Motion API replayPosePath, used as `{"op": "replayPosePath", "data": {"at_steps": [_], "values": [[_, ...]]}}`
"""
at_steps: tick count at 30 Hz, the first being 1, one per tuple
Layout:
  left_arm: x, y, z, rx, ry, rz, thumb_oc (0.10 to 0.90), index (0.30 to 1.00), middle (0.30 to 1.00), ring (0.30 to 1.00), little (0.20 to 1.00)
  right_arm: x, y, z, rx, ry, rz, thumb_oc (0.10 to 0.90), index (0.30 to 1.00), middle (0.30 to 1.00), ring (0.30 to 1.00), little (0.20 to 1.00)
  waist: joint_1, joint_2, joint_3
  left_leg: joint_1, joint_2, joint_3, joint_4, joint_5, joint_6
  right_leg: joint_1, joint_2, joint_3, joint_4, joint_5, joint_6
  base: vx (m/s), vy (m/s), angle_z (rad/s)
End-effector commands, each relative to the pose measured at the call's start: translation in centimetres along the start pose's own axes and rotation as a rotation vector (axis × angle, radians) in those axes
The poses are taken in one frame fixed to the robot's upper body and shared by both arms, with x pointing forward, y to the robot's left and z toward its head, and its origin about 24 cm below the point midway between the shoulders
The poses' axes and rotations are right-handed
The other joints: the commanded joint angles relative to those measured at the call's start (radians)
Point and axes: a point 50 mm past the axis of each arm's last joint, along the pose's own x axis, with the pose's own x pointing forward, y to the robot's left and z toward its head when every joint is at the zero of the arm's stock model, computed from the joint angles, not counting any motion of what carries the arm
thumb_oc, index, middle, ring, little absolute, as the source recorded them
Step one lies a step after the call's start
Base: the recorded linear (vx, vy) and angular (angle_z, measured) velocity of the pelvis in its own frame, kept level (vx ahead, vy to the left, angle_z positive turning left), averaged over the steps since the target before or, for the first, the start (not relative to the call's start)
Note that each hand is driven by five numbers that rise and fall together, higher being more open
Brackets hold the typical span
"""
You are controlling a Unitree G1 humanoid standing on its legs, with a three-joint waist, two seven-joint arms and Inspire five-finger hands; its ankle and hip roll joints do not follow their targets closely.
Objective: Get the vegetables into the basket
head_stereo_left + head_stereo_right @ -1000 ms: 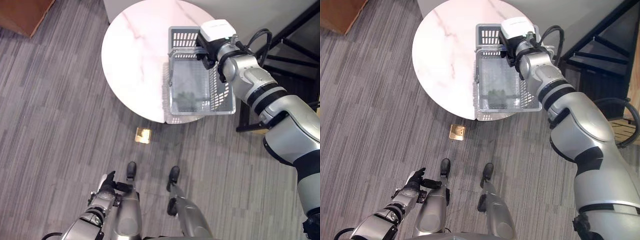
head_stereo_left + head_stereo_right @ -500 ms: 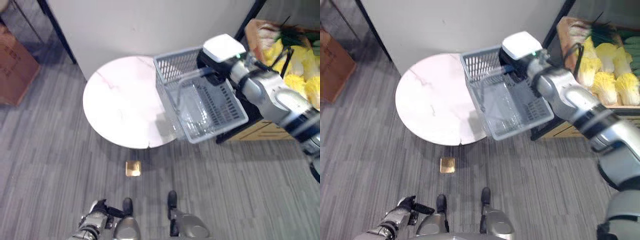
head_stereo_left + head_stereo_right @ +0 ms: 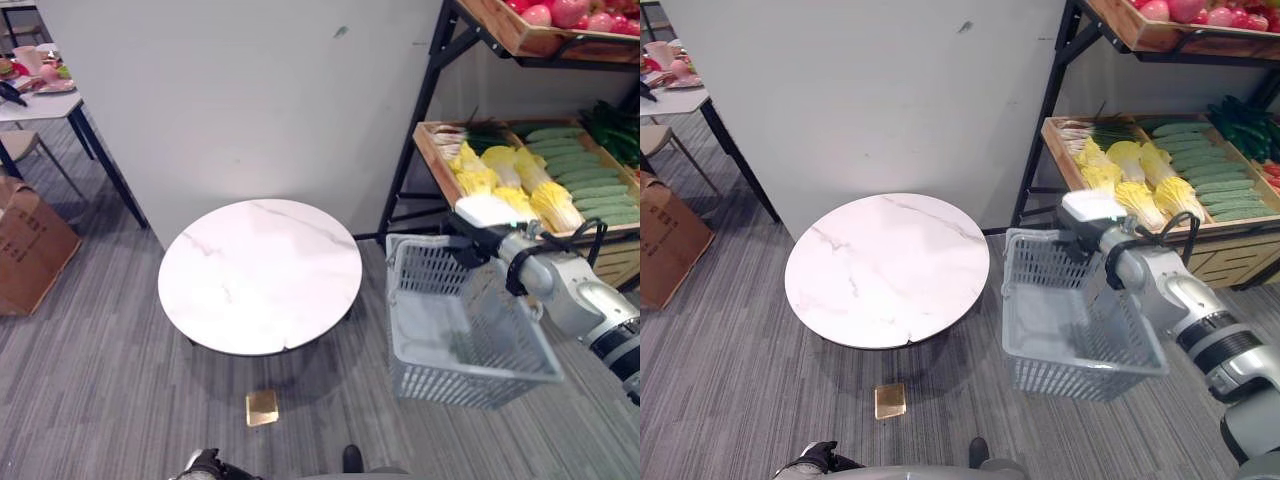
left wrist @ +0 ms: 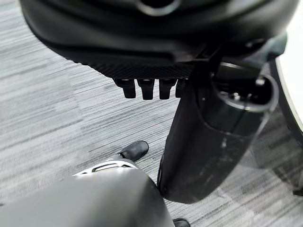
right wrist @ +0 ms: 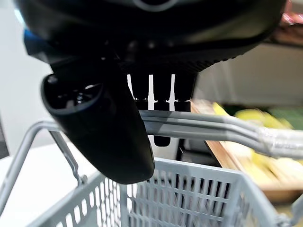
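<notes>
A grey plastic basket (image 3: 452,386) hangs in the air to the right of the round table, just in front of the produce shelf. My right hand (image 3: 466,246) is curled round its handle (image 5: 213,127), and the thumb (image 5: 99,127) crosses under the bar. The basket (image 3: 1080,382) looks empty. On the shelf's wooden tray lie pale yellow cabbages (image 3: 500,178), cucumbers (image 3: 585,165) and green onions (image 3: 485,135). My left hand (image 3: 205,465) stays low at the frame's bottom edge, with relaxed fingers (image 4: 144,89) holding nothing.
A round white marble table (image 3: 260,275) stands left of the basket. The black-framed shelf (image 3: 415,110) carries red fruit (image 3: 560,12) on an upper tray. A cardboard box (image 3: 30,255) and a table with dishes (image 3: 40,95) stand far left. A brass plate (image 3: 262,407) is set in the floor.
The camera has swung up and to the right. My right hand has lifted the basket off the marble table and carried it right, up to the produce shelf.
</notes>
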Motion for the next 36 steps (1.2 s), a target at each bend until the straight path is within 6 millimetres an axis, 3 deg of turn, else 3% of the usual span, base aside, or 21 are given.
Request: {"op": "replayPosePath", "data": {"at_steps": [1, 8, 16, 25, 35, 36], "values": [[0.0, -0.9, -1.2, 0.099, 0.053, -0.032, 0.9, 1.0, 1.0, 1.0, 1.0, -0.1, -9.5, -0.9, 0.066, 0.036, -0.381, 0.4, 0.3, 0.3, 0.3, 0.3, 0.02, -0.036, -0.016, -0.037, 0.0, 0.001, 0.014, 0.013, -0.028, 0.104, -0.075, -0.015, 0.072, -0.122, 0.091, 0.02, 0.015, -0.07], [-0.1, -1.3, -2.2, 0.087, 0.088, -0.045, 0.9, 1.0, 1.0, 1.0, 1.0, -0.8, -5.0, -4.5, 0.151, 0.183, -0.281, 0.4, 0.3, 0.3, 0.3, 0.3, 0.014, -0.032, -0.006, -0.03, -0.006, -0.004, 0.025, -0.004, -0.02, 0.11, -0.081, 0.004, 0.069, -0.122, 0.092, 0.0, 0.002, -0.01], [-0.1, -0.9, -2.0, 0.08, 0.079, -0.032, 0.9, 1.0, 1.0, 1.0, 1.0, -1.5, -1.4, -6.2, 0.215, 0.275, -0.208, 0.4, 0.3, 0.3, 0.3, 0.3, 0.016, -0.029, 0.002, -0.036, -0.014, -0.005, 0.048, -0.025, -0.009, 0.107, -0.089, 0.018, 0.075, -0.128, 0.094, 0.01, 0.008, -0.01], [-0.1, -0.8, -1.7, 0.045, 0.07, -0.025, 0.9, 1.0, 1.0, 1.0, 1.0, -1.8, 0.4, -6.9, 0.259, 0.326, -0.188, 0.4, 0.3, 0.3, 0.3, 0.3, 0.011, -0.026, 0.019, -0.06, -0.022, 0.012, 0.105, -0.065, 0.002, 0.089, -0.101, 0.047, 0.076, -0.121, 0.103, 0.01, 0.02, -0.05], [0.1, 0.1, -0.9, 0.055, 0.039, -0.004, 0.9, 1.0, 1.0, 1.0, 1.0, -1.9, 1.7, -6.6, 0.288, 0.331, -0.174, 0.4, 0.3, 0.3, 0.3, 0.3, -0.025, -0.023, 0.049, -0.069, -0.03, 0.115, 0.165, -0.124, 0.023, 0.008, -0.11, 0.163, 0.1, -0.087, 0.132, 0.0, 0.07, -0.39], [0.1, 0.4, -0.3, 0.06, 0.019, 0.004, 0.9, 1.0, 1.0, 1.0, 1.0, -1.9, 1.9, -6.3, 0.296, 0.324, -0.172, 0.4, 0.3, 0.3, 0.3, 0.3, -0.041, -0.02, 0.064, -0.062, -0.033, 0.145, 0.171, -0.14, 0.029, -0.005, -0.114, 0.185, 0.104, -0.082, 0.148, -0.03, 0.089, -0.48]]}}
